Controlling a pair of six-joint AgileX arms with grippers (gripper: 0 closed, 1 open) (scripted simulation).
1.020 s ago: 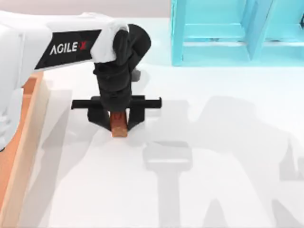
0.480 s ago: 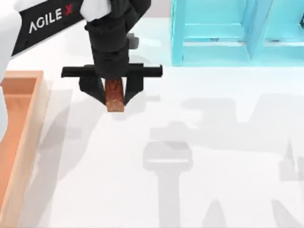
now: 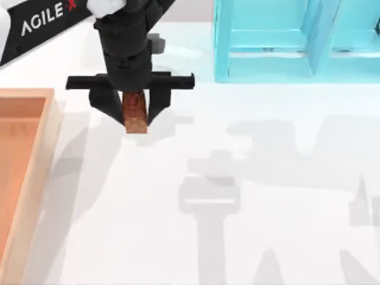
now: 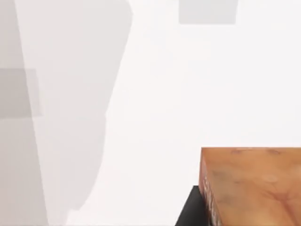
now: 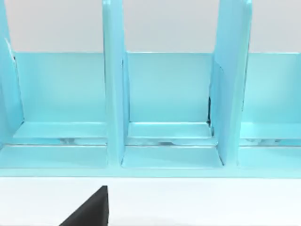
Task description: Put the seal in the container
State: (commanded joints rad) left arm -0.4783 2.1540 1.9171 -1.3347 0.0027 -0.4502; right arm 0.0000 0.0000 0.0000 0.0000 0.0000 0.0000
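- Top view: the left arm's black two-finger hand (image 3: 135, 113) is closed on the small reddish-brown upright seal block (image 3: 135, 114), one finger pressed against each side of it (the block is narrower than the crossbar above the fingers). The seal sits clamped over the white desk (image 3: 267, 237), towards the desk's left and far side, its shadow falling on the surface just right of it.
- The large shallow container with light wooden rim and orange-brown floor (image 3: 37, 178) lies at the desk's left edge, apart from the held seal, which is to its right.
- A cyan shelf unit with compartments (image 3: 297, 41) stands at the far right.
- Left wrist view: the seal's mottled orange-brown face (image 4: 254, 188) is close up, a dark finger (image 4: 190, 209) touching its side, white desk beyond.
- Right wrist view: the cyan shelf's compartments face the camera; whether the right hand is open or closed, I cannot tell.
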